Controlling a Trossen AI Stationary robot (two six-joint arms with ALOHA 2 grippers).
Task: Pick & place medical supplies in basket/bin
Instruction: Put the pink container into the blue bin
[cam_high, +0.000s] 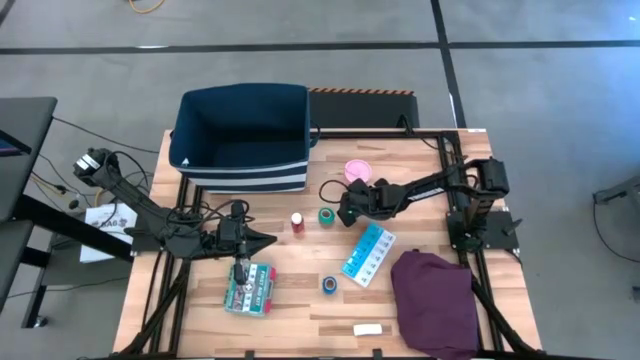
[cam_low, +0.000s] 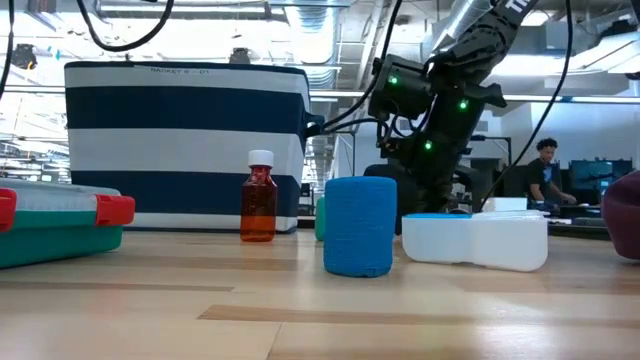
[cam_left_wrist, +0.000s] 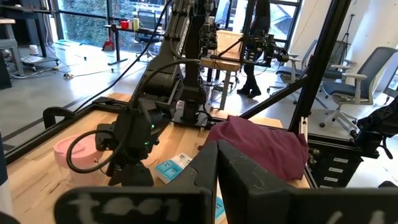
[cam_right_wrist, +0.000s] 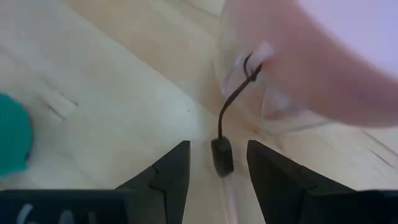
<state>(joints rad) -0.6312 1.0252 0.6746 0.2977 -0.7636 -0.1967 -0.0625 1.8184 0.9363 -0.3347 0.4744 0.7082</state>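
Observation:
The navy bin (cam_high: 240, 135) stands at the table's far left. On the wood rest the pink cup (cam_high: 358, 170), green tape roll (cam_high: 326, 215), white-capped bottle (cam_high: 297, 222), pill organizer (cam_high: 368, 253), blue tape roll (cam_high: 330, 285), green-red box (cam_high: 250, 288) and white bar (cam_high: 367, 329). My right gripper (cam_high: 344, 210) hangs open between the pink cup and the green roll, pointing down; its wrist view shows the open gripper (cam_right_wrist: 217, 180) above bare wood, with the cup (cam_right_wrist: 311, 56) and the roll (cam_right_wrist: 12, 134) to either side. My left gripper (cam_high: 266, 240) is shut, level, just beyond the green-red box.
A purple cloth (cam_high: 432, 300) lies at the near right corner, beside the pill organizer. A small dark cord piece (cam_right_wrist: 222, 155) lies on the wood between my right fingers. Bare wood shows in front of the bin and along the near edge. A person (cam_low: 545, 170) sits far behind the table.

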